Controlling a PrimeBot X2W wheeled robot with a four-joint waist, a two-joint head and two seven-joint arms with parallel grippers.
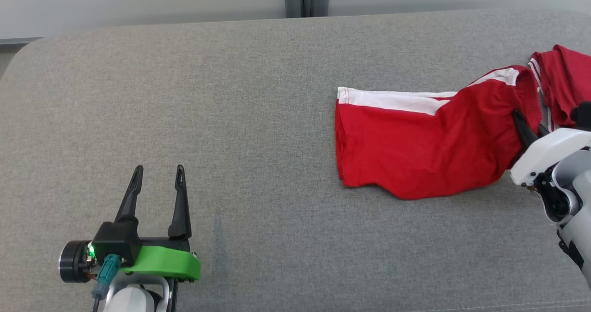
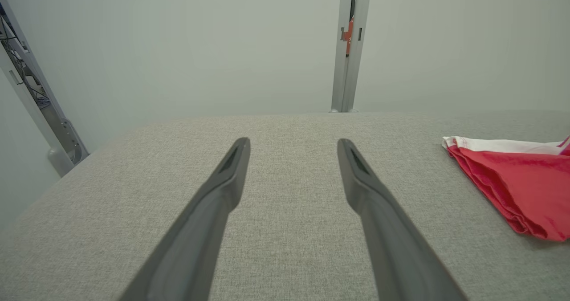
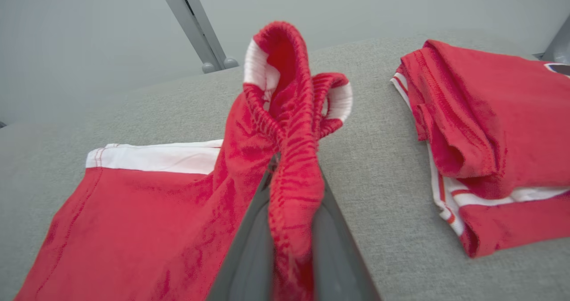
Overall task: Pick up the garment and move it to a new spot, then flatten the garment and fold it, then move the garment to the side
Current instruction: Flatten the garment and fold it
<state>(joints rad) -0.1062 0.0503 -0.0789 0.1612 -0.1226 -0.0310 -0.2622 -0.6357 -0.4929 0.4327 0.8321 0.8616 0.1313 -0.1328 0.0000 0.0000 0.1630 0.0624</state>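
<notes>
Where the cloth bunches at the right hand (image 1: 531, 127), one fingertip shows dark against the red folds, and in the right wrist view the two dark fingers show on either side of the pinched fabric. They stand together, clamped on a gathered edge of the garment (image 1: 415, 155). The arm behind is cut off by the right edge of the head view. So is a second red garment (image 1: 565, 81) lying folded at the far right of the grey counter (image 1: 231, 95). A dark patch (image 3: 559, 68) on that second piece is cut by the frame and cannot be read.

The garment, red with a white band along its far side, lies right of centre. Its long axis runs left to right, its straight end pointing left and flat on the counter, and its right end is raised into the grip.

Well apart at the near left, the left hand (image 1: 157, 173) points toward the far edge with its fingers apart, holding nothing.
</notes>
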